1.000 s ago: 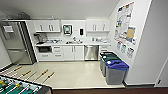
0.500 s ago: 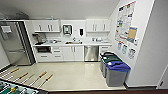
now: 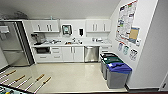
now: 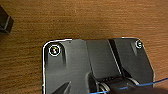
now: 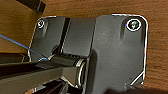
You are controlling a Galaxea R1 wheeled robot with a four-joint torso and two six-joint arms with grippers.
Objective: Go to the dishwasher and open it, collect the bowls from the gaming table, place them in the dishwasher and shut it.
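Facing the kitchenette from across a pale floor, the robot had the dishwasher almost straight ahead and well apart from it. The steel front sat under the counter, just beside the white double cabinet doors beneath the sink, door shut, its bar handle running level along the top edge. Nearer than the dishwasher and to its right stood the recycling bins against the wall. Foosball rods lay well to its left. Both wrist views looked down on a brown wood-grain surface; whether either pincer was apart or together could not be told, nor which arm was nearer.
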